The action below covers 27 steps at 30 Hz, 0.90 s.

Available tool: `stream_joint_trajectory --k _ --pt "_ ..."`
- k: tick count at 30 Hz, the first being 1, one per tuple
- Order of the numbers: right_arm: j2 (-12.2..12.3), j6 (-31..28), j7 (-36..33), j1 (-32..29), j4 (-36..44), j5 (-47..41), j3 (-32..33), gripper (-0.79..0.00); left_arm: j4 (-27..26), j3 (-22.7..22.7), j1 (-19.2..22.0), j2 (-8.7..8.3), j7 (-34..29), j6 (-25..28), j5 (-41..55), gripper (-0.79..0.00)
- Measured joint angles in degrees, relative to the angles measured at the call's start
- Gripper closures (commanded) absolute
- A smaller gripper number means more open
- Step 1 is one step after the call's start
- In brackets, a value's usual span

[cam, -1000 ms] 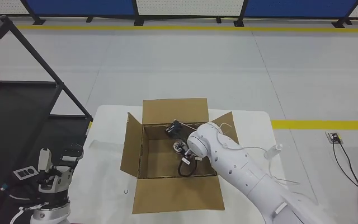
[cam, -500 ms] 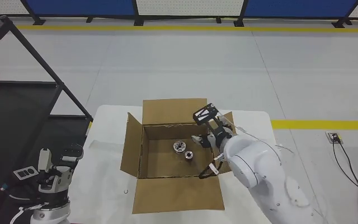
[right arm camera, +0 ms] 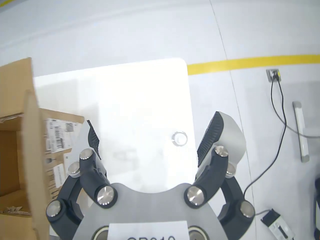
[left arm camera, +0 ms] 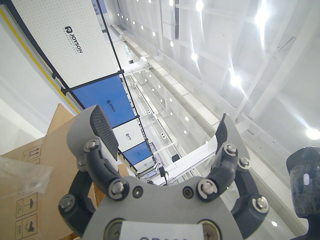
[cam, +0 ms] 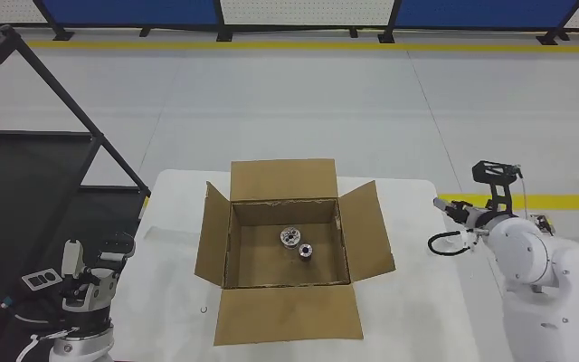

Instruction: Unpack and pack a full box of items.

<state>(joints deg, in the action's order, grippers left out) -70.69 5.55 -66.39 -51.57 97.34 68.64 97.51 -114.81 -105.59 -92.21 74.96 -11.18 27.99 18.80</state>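
Two grippers, both empty. Left gripper [left arm camera: 160, 113] is sitting off the left edge of the white table [cam: 172, 271], aiming up at the ceiling, fingers spread apart with nothing between the pads. Thin small ring [cam: 204, 312] is lying on the table just off the front-left corner of the brown cardboard box [cam: 288, 312]. Box is sitting mid-table with all four flaps folded out. Inside, a larger round silvery metal part [cam: 289, 237] and a smaller round silvery metal part [cam: 305, 251] are resting on the box floor, just beside each other, near the middle. Right gripper [right arm camera: 153, 119] is hanging over the table's right side, beyond the box's right flap, facing mostly sideways, fingers wide apart, gripping nothing. Small pale ring [right arm camera: 179, 138] is lying on the table below it, near the right edge.

My read: packing is looking under way, those two parts being what's inside so far. Both are lying left of the right gripper, past the raised right flap. Right arm is looking nearer and is facing mostly sideways toward the box, while the left one is pointing away. Parts are round, so there's no long axis to line up; go in from above, clearing the flap
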Motion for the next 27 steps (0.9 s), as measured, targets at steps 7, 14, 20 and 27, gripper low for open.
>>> stream_joint_trajectory --k 7,14,20,27 --pt "0.80 -3.71 -1.83 3.14 -14.38 -0.16 0.17 -0.785 0.00 0.00 0.00 0.00 0.00 0.00 0.00 -0.785" --pt "1.12 -5.64 -1.03 7.74 -26.73 -0.19 -2.16 -0.634 0.00 0.00 0.00 0.00 0.00 0.00 0.00 -0.785" --pt "1.39 -6.74 -1.35 10.99 -33.26 0.06 -3.88 0.000 0.00 0.00 0.00 0.00 0.00 0.00 0.00 -0.785" --pt "1.84 -7.58 -0.26 12.43 -34.05 -1.29 -3.93 0.000 0.00 0.00 0.00 0.00 0.00 0.00 0.00 -0.785"
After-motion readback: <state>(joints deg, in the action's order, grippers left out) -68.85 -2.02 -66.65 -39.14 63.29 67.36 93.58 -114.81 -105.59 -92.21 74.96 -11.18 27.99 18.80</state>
